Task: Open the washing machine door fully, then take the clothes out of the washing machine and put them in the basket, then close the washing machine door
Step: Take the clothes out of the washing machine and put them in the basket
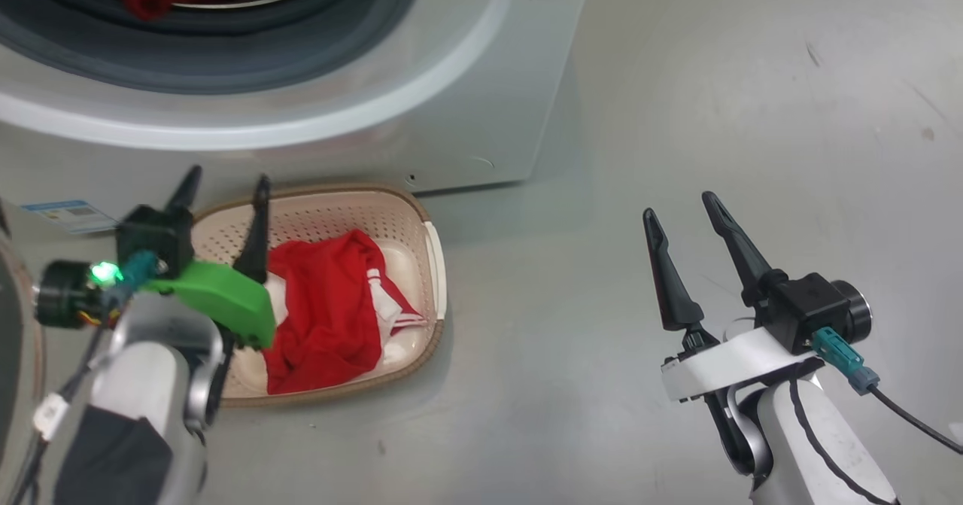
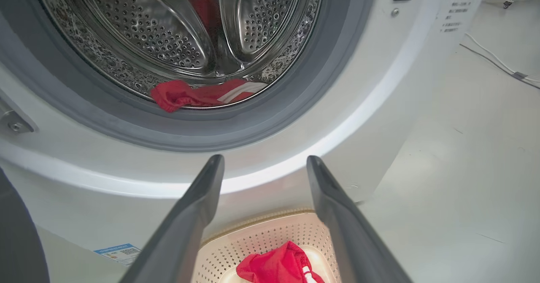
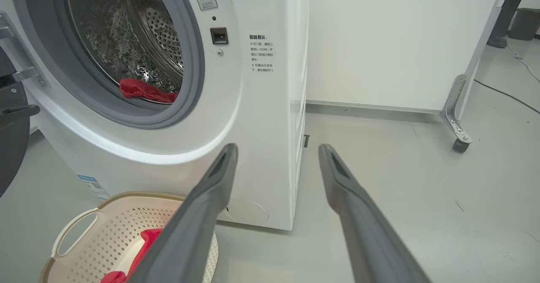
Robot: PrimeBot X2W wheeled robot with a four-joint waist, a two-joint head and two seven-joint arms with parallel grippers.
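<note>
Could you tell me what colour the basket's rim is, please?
The basket rim is brown, clearest in the head view.

In head view the basket (image 1: 338, 190) sits lower left, below the washing machine (image 1: 466, 114) at upper left; clothes (image 1: 323, 317) lie in basket and drum (image 2: 168, 34).

Bright, even light, soft shadow beside the basket (image 1: 338, 189), glints inside the washing machine (image 2: 168, 34), wrist views bulging.

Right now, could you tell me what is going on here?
The robot is unloading the washing machine, door open. One red garment lies in the basket, another garment at the edge of the drum. Both pincers are open and empty: left pincer over the basket, right pincer over the floor.
</note>
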